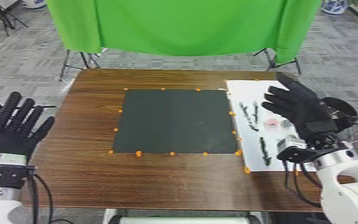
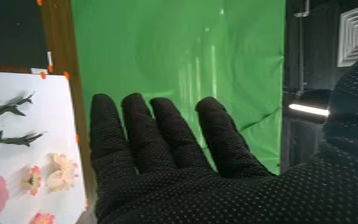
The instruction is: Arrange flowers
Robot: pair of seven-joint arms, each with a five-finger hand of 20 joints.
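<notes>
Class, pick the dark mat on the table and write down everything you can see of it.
The dark mat is a plain, oblong sheet, dark grey-green and matt-looking, perhaps card or cloth. It lies flat near the middle of the brown wooden table, its edges roughly straight. Small orange dots line its border. To its right lies the white sheet with flowers and stems. Neither the left hand nor the right hand touches the mat.
</notes>
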